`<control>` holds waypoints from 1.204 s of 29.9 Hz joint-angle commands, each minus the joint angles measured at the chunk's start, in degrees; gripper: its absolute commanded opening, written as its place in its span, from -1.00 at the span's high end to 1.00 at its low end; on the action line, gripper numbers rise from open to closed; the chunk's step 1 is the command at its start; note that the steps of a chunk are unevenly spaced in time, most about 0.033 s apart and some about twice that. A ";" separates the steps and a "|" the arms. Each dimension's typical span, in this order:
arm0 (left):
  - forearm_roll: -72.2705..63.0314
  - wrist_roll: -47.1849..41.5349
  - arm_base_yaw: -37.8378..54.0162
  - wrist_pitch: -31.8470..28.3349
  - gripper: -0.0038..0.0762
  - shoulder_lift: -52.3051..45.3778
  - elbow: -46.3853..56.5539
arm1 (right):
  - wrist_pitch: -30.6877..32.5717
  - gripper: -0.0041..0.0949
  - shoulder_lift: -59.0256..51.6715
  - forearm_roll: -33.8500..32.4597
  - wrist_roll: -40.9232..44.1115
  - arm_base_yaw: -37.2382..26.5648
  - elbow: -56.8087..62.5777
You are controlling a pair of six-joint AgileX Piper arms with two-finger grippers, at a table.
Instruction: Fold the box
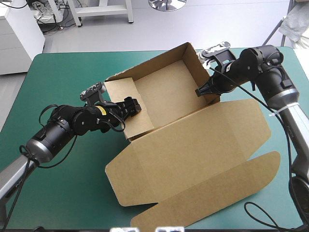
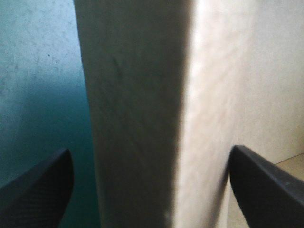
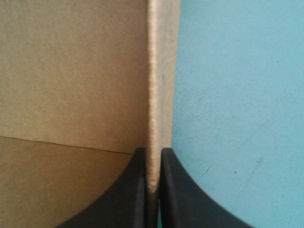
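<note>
The brown box (image 1: 164, 92) stands as an open tray on the teal-green cover (image 1: 63, 72), its lid (image 1: 193, 150) lying flat toward the table's front. My left gripper (image 1: 133, 107) is at the tray's left wall. In the left wrist view this gripper (image 2: 149, 150) is open, with the raised wall (image 2: 137, 95) standing between its black fingers. My right gripper (image 1: 203, 91) is at the tray's right wall near its front corner. Seen from the right wrist, it (image 3: 153, 151) is shut on that wall's edge (image 3: 159, 71).
The flat lid and its rounded side flap (image 1: 260, 169) reach close to the table's front edge and right side. Teal-green cover (image 2: 38, 71) shows outside the wall by the left gripper and outside the wall held by the right gripper (image 3: 237, 95).
</note>
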 commanded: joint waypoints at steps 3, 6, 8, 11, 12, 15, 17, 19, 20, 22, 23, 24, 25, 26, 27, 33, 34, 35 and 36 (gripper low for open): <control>-0.56 -0.28 -0.50 -3.11 -0.68 -1.53 -1.79 | -2.15 0.94 -2.48 1.18 0.68 -0.04 -1.66; -0.56 -0.28 -0.50 -3.84 -0.68 -1.53 -1.79 | -2.15 0.94 -2.48 1.60 0.68 -0.04 -1.66; -0.56 -0.28 -0.50 -3.98 -0.68 -1.53 -1.79 | -2.15 0.94 -2.48 2.24 0.68 -0.04 -1.66; -0.56 -0.28 -0.50 -4.21 -0.68 -1.53 -1.79 | -2.28 0.94 -2.48 1.61 0.68 0.56 -1.66; -0.56 -0.28 -0.50 -4.46 -0.68 -1.53 -1.79 | -2.43 0.94 -2.48 1.19 0.68 1.05 -1.66; -0.56 -0.28 -0.50 -5.04 -0.68 -1.53 -1.79 | -2.90 0.94 -2.48 -0.37 1.13 2.34 -1.66; -0.56 -0.28 -0.50 -5.04 -0.68 -1.53 -1.79 | -3.06 0.94 -2.48 -1.01 1.13 2.95 -1.66; -0.56 -0.28 -0.50 -5.04 -0.68 -1.53 -1.79 | -3.43 0.94 -2.48 -1.97 1.80 3.33 -1.66; -0.56 -0.28 -0.50 -5.04 -0.68 -1.53 -1.79 | -3.56 0.94 -2.48 -2.50 2.24 3.33 -1.66; -0.56 -0.28 -0.50 -5.04 -0.68 -1.53 -1.79 | -3.56 0.94 -2.48 -2.63 2.24 3.41 -1.66; -0.56 -0.28 -0.50 -5.04 -0.68 -1.53 -1.79 | -3.56 0.94 -2.60 -2.63 2.24 3.41 -1.66; -0.56 -0.28 -0.50 -5.04 -0.68 -1.53 -1.79 | -3.76 0.94 -2.70 -2.63 2.24 3.41 -1.66; -0.56 -0.28 -0.50 -5.04 -0.68 -1.53 -1.79 | -3.97 0.94 -2.84 -2.63 2.24 3.41 -1.66; -0.56 -0.28 -0.50 -5.04 -0.68 -1.53 -1.79 | -4.04 0.94 -2.99 -2.63 2.24 3.41 -1.66; -0.56 -0.28 -0.50 -5.04 -0.68 -1.53 -1.79 | -4.27 0.94 -3.14 -2.63 2.24 3.41 -1.66; -0.48 -0.28 -0.37 -5.13 -0.68 -1.53 -1.79 | -4.39 0.94 -4.41 -2.84 2.24 4.07 -1.66; -0.48 -0.28 -0.37 -5.13 -0.68 -1.53 -1.79 | -4.49 0.94 -4.41 -2.84 2.24 4.64 -1.66; -0.48 -0.28 -0.37 -5.13 -0.68 -1.44 -1.79 | -4.48 0.94 -4.41 -3.00 2.24 5.15 -1.66; -0.48 -0.28 -0.37 -5.13 -0.68 -1.44 -1.79 | -4.48 0.94 -4.41 -3.49 2.24 5.80 -1.66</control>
